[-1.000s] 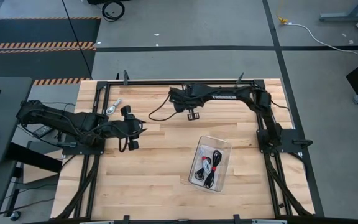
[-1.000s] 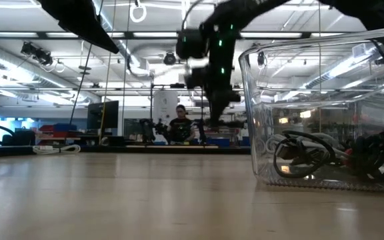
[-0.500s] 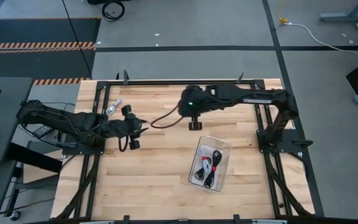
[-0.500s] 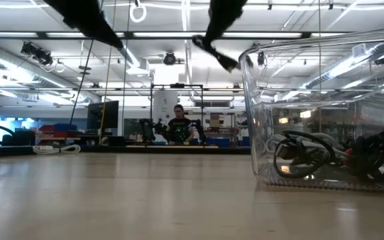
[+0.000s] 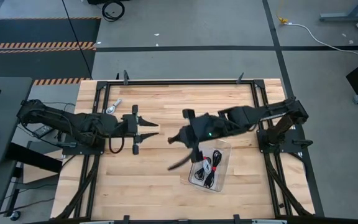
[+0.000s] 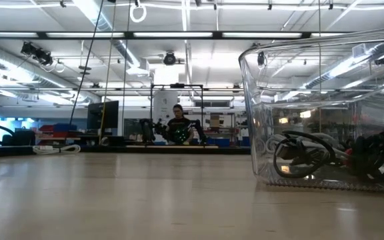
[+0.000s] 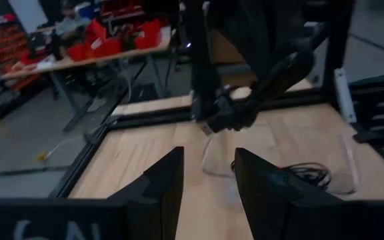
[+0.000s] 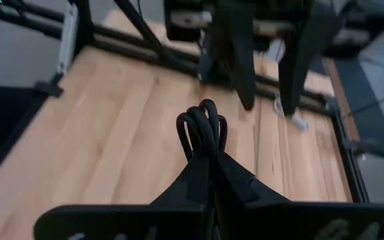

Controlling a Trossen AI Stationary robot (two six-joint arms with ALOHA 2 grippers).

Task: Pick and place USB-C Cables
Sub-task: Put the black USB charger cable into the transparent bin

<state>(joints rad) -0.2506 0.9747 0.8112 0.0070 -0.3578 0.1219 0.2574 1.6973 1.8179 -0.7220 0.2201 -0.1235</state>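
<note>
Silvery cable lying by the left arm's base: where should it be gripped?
Probably take the silvery cable across its middle, straight down from above, with the open left gripper; the right gripper holds a black cable. It lies flat, a narrow slanted bundle, so fingers straddle its short width.

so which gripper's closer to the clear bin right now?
Right. The right gripper, shut on a black cable, hangs at the clear bin's edge. The left gripper is open, farther off over bare table.
</note>
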